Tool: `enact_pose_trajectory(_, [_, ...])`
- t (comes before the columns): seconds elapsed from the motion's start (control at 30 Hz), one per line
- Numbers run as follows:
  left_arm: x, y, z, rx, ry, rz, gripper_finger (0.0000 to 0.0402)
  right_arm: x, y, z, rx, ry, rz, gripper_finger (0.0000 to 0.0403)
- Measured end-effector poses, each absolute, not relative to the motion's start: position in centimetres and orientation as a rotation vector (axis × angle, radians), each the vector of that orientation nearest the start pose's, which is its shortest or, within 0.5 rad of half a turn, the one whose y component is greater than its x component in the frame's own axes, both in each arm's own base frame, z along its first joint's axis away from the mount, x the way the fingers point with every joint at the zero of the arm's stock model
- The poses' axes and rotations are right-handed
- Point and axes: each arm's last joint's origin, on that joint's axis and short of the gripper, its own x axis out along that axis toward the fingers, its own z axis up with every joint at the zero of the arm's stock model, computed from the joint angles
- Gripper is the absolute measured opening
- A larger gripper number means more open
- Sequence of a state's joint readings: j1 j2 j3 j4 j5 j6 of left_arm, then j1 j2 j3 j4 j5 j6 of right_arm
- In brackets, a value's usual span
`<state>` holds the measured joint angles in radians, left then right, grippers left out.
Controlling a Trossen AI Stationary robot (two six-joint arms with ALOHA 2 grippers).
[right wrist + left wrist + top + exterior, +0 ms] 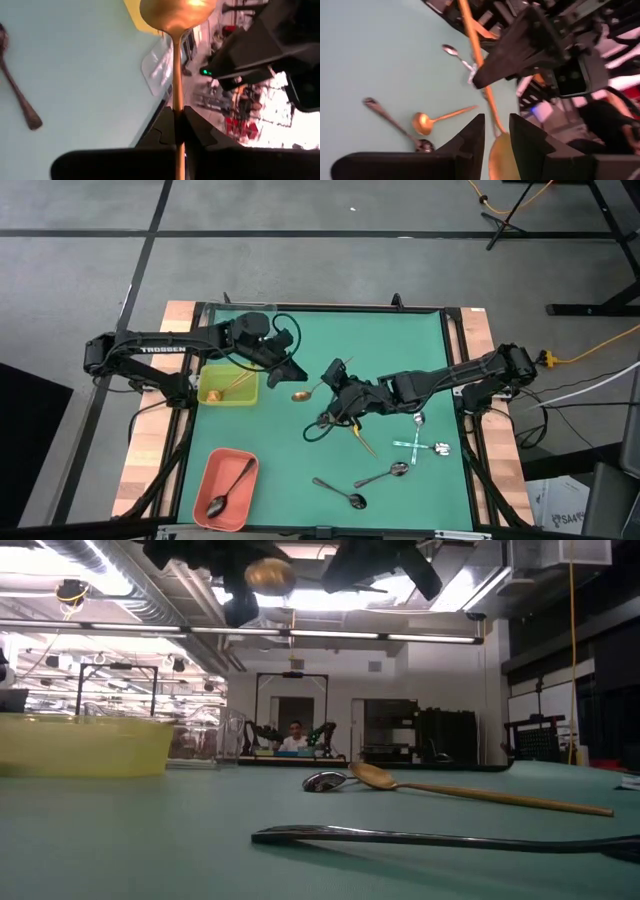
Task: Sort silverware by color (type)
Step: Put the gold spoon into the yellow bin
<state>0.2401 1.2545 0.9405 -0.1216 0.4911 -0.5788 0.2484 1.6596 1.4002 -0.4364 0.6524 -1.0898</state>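
- right gripper (176, 125) clamped tight on the thin handle of a gold spoon (176, 20), held up off the green mat (300, 470) mid-table, bowl pointing toward the left arm
- left gripper (496, 137) fingers apart, spoon bowl sitting right in the gap between them, not closed on it; looks like a handover to the left arm
- spoon reads light, rigid metal, polished and slippery; narrow handle can pivot in a pinch, so take the neck or handle just behind the bowl, not the rounded bowl itself
- yellow-green tray (212, 395) just beside the left gripper, already has a gold spoon in it; likely drop spot
- salmon tray (205, 480) near front edge holds a dark spoon (228, 488)
- loose on the mat: another gold spoon (480, 795), dark spoons (342, 492), silver spoons (418, 425) near the right arm
- risk: release before left closes, spoon falls
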Motion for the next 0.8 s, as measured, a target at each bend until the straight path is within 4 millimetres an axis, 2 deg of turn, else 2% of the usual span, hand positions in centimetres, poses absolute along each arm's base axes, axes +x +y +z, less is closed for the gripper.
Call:
enact_pose_trajectory(0.33, [26.9, 5.0, 29.8, -0.773, 0.479, -0.166, 0.0083, 36.6, 7.6, 31.4, -1.393, 0.668, -0.008, 0.0001])
enact_pose_trajectory(0.53, [26.9, 5.0, 29.8, -0.814, 0.483, -0.156, 0.0083, 36.7, 7.6, 31.5, -1.442, 0.646, 0.03, 0.0001])
enact_pose_trajectory(0.8, [26.9, 5.0, 29.8, -0.823, 0.485, -0.156, 0.0083, 37.1, 6.9, 31.9, -1.42, 0.618, -0.017, 0.0001])
